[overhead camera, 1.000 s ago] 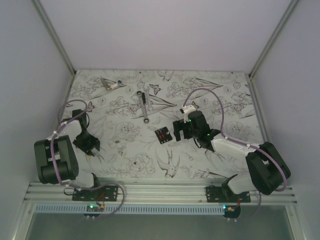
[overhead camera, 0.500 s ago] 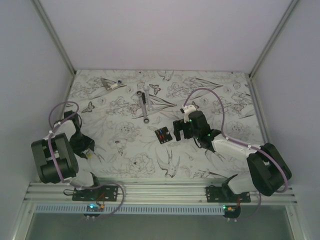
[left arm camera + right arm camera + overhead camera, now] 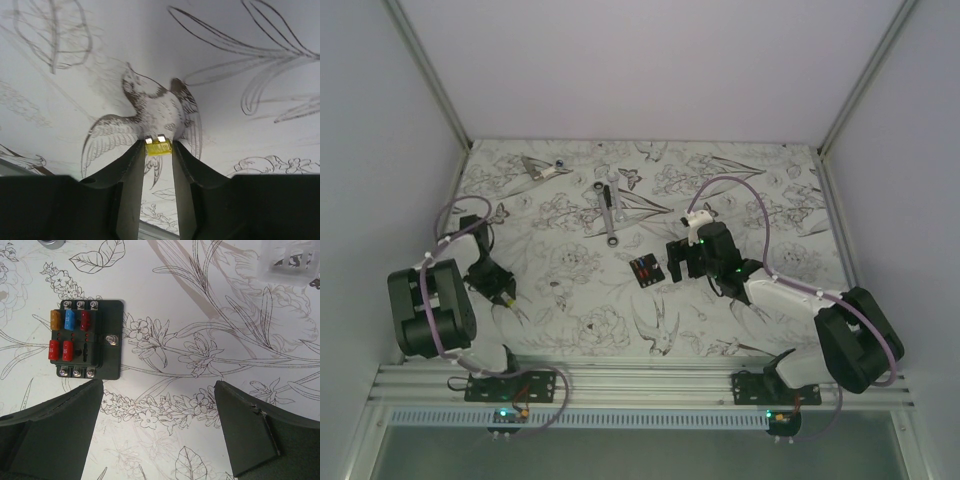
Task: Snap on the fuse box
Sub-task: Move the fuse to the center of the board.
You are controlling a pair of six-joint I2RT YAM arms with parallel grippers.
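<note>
- Well left of the fuse box (image 3: 642, 270), nearest the arm bases, left jaws pinch 1 yellow fuse (image 3: 158, 146) at their tips.
- Just right of the fuse box, right jaws hang spread wide, empty.
- Fuse box lies flat on the surface (image 3: 770, 180), 5 fuses seated, 1 slot (image 3: 86, 351) bare.
- Beyond the fuse box, a grey bar (image 3: 608, 212) lies apart.
- Likely step: bringing the yellow fuse over. The next move calls for lining its blades over that slot and pressing straight down.
</note>
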